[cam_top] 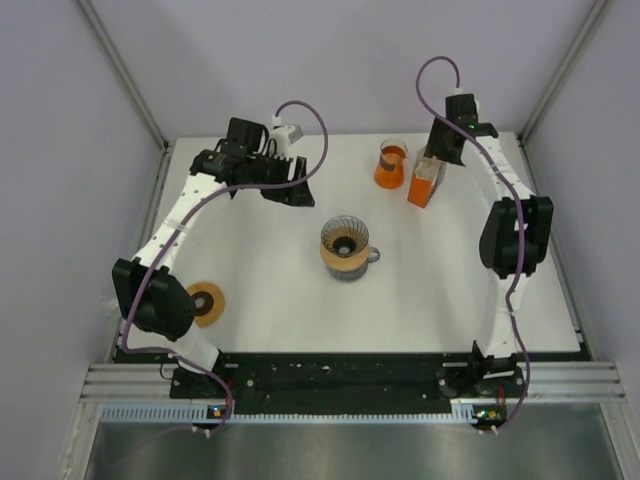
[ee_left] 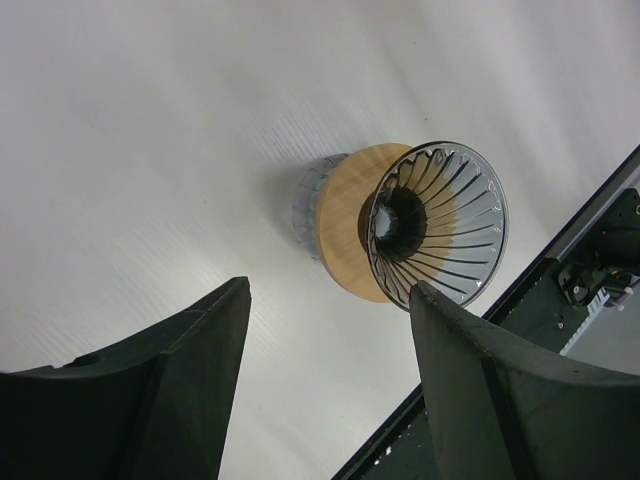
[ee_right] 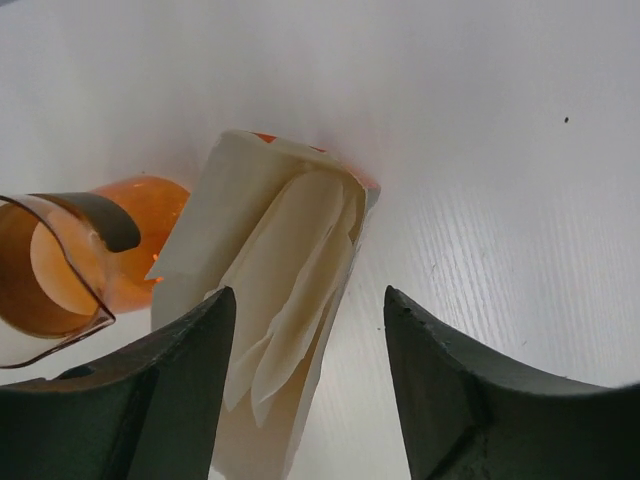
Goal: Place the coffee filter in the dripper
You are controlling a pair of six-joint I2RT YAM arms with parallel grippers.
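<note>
The dripper (cam_top: 345, 247) stands mid-table: a ribbed clear cone with a tan ring and a dark centre hole, its small handle at 3 o'clock. The coffee filter (ee_right: 297, 262) is cream folded paper, one of several sheets packed in the open orange carton (cam_top: 425, 184). The carton stands at about 2 o'clock from the dripper, well apart from it. The right gripper (ee_right: 308, 295) hangs at the carton's mouth with its fingers spread wide, holding nothing; whether they touch the carton I cannot tell. An orange glass vessel (cam_top: 391, 163) stands just beside the carton at its 10 o'clock, crowding that side. The left gripper (ee_left: 330, 290) sits at 11 o'clock from the dripper, spread and empty, facing it. A tan disc (cam_top: 208, 300) lies at 8 o'clock, partly hidden under the left arm (cam_top: 160, 300).
</note>
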